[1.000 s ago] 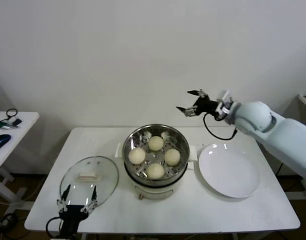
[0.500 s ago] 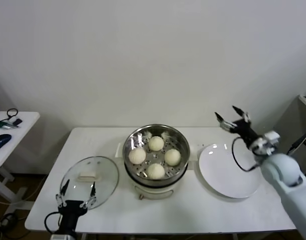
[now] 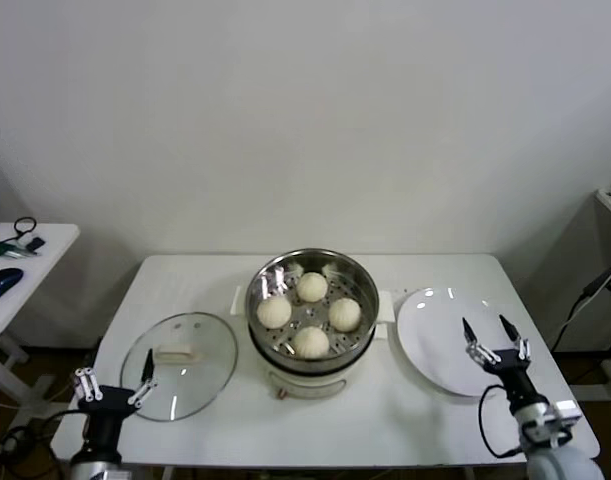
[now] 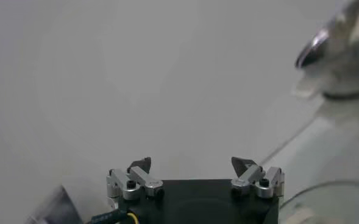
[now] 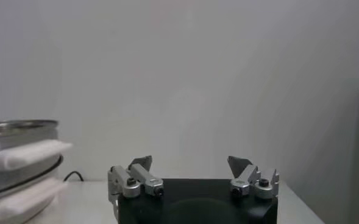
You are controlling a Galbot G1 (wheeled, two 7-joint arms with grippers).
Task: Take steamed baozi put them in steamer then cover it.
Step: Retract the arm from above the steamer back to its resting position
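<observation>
with four baozi in the steamer, send your released left gripper, lower left, to the cover; right gripper idles released, lower right.

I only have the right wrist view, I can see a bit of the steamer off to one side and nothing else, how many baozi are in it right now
Observer: Four baozi sit on the perforated tray inside the steamer.
Operator: Is the cover on?
Observer: No. The cover lies flat on the table on the robot's left of the steamer, handle up.
Operator: Where is the left pincer?
Observer: The left pincer is open at the table's near edge, just by the cover's rim, holding nothing.
Operator: And my right pincer?
Observer: The right pincer is open and empty, over the near edge of the white plate.
</observation>
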